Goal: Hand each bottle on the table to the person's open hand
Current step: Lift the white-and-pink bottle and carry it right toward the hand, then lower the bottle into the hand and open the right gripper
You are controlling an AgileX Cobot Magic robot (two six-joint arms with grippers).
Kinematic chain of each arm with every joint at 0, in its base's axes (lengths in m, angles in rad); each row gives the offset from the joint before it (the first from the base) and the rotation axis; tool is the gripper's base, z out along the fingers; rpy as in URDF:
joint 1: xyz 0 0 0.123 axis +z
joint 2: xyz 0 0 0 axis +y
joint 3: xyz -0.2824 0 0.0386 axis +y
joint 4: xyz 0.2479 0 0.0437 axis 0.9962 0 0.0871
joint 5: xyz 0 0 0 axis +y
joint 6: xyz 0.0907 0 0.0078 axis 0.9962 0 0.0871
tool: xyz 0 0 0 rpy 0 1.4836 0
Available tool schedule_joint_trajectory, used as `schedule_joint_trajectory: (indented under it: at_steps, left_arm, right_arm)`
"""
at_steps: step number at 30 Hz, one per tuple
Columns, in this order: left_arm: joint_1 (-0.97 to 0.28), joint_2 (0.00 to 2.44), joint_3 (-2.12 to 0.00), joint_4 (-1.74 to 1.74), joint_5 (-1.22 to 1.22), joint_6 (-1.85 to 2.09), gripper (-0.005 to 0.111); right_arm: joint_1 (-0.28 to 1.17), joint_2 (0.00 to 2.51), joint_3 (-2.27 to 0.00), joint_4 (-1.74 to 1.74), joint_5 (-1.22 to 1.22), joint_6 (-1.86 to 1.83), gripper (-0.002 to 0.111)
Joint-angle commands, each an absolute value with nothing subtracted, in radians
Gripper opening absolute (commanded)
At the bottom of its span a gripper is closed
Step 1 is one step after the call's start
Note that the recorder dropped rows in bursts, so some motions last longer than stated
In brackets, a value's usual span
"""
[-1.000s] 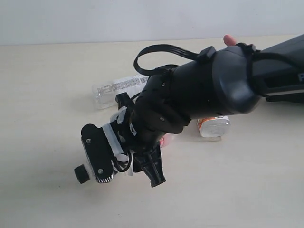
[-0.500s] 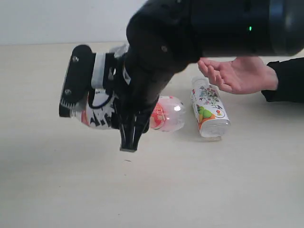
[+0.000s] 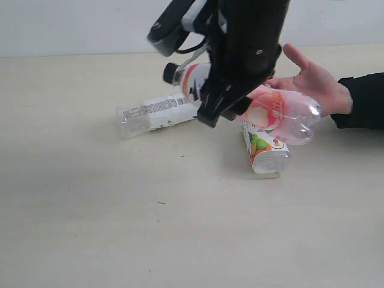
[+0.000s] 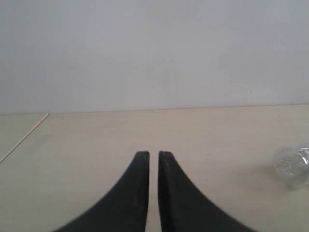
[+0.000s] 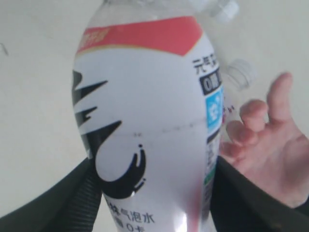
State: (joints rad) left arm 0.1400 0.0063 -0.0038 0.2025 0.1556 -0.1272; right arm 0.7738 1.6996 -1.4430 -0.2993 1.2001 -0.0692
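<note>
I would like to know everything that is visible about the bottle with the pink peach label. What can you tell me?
The peach bottle is clear plastic with a pink, white and black label and a black cap. It is off the table, tilted, cap end higher, gripped at the middle by the right pincer. Its clear base is at the person's open hand; contact cannot be told.

Glossy clear plastic bottle (image 3: pixel 282 111); matte table (image 3: pixel 90 228)
</note>
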Motion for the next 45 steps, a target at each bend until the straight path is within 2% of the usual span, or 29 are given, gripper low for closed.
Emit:
schedule_joint_trajectory:
  at_steps: [1, 10, 15, 45]
  left_arm:
    - [0.143, 0.000, 0.000, 0.201, 0.147, -0.127, 0.010]
    - [0.143, 0.000, 0.000, 0.201, 0.147, -0.127, 0.010]
    - [0.143, 0.000, 0.000, 0.201, 0.147, -0.127, 0.010]
    - [0.143, 0.000, 0.000, 0.201, 0.147, -0.127, 0.010]
  right_arm:
    - [0.641, 1.650, -1.453, -0.245, 1.218, -0.049, 0.000]
    - [0.414, 1.639, -1.453, -0.160, 1.160, 0.010, 0.000]
    - [0.340, 1.652, -1.453, -0.031, 1.122, 0.010, 0.000]
    - [0.317, 1.832, -1.453, -0.117, 0.993, 0.210, 0.000]
